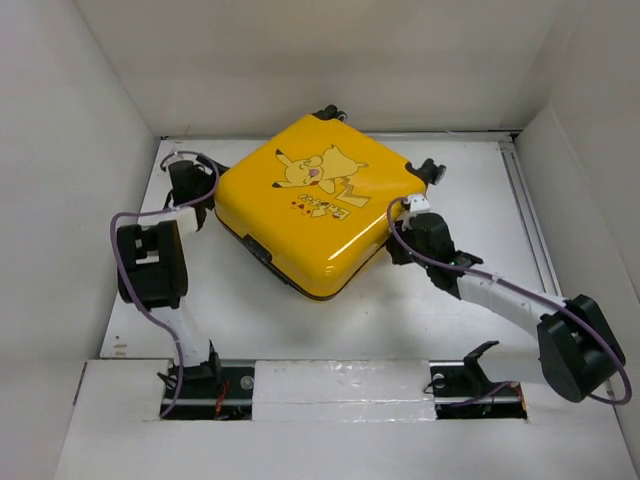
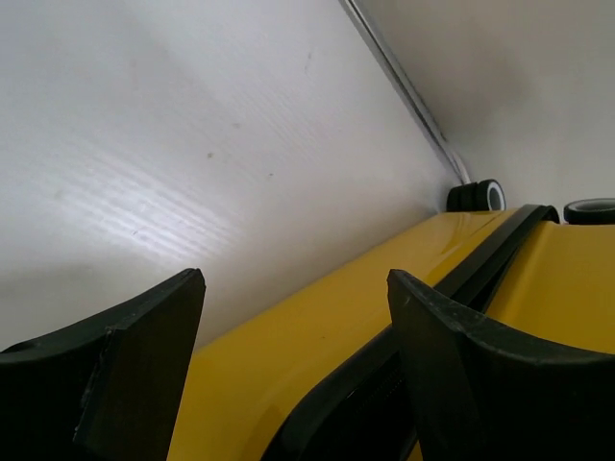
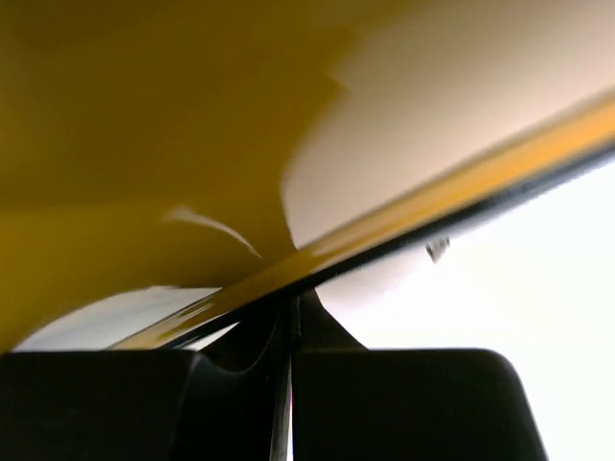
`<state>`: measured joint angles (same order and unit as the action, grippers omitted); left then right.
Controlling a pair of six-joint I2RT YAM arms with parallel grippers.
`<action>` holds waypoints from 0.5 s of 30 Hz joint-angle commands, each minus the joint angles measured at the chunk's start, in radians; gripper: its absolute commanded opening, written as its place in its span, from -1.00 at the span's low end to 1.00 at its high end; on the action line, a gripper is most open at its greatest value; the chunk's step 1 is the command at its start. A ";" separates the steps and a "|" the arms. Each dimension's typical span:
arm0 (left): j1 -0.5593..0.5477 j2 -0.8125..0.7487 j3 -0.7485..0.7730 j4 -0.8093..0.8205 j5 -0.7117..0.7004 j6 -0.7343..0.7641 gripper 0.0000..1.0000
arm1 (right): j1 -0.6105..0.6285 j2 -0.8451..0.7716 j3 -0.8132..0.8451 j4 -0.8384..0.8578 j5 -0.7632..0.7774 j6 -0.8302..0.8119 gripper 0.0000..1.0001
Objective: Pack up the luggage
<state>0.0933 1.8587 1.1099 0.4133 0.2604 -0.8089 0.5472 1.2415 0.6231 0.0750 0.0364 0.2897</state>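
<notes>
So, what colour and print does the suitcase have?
The suitcase is glossy yellow with a Pikachu cartoon print; the top external view shows it best.

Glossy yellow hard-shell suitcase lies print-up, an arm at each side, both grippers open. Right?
No. Only the left gripper is open; the right gripper is shut, fingers together in the right wrist view. The glossy yellow hard-shell suitcase lies print-up between the arms.

Your left arm and right arm reach forward, elbows bent.
Your left gripper has fingers spread apart; your right gripper has fingers pressed together.
</notes>
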 commanded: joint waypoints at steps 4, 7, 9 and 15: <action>-0.064 -0.203 -0.260 0.134 0.091 -0.050 0.45 | -0.001 0.114 0.208 0.190 -0.119 -0.061 -0.97; -0.064 -0.291 -0.344 0.159 0.080 -0.050 0.45 | -0.026 0.163 0.263 0.190 -0.161 -0.061 -0.97; -0.064 -0.369 -0.387 0.159 0.048 -0.050 0.45 | -0.044 0.173 0.285 0.190 -0.216 -0.061 -0.97; -0.035 -0.605 -0.383 0.044 -0.178 -0.070 0.76 | -0.066 0.087 0.222 0.114 -0.182 -0.035 -0.57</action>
<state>0.1154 1.4216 0.7124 0.4545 0.0357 -0.9047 0.4183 1.4208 0.8101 0.0433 0.0246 0.2665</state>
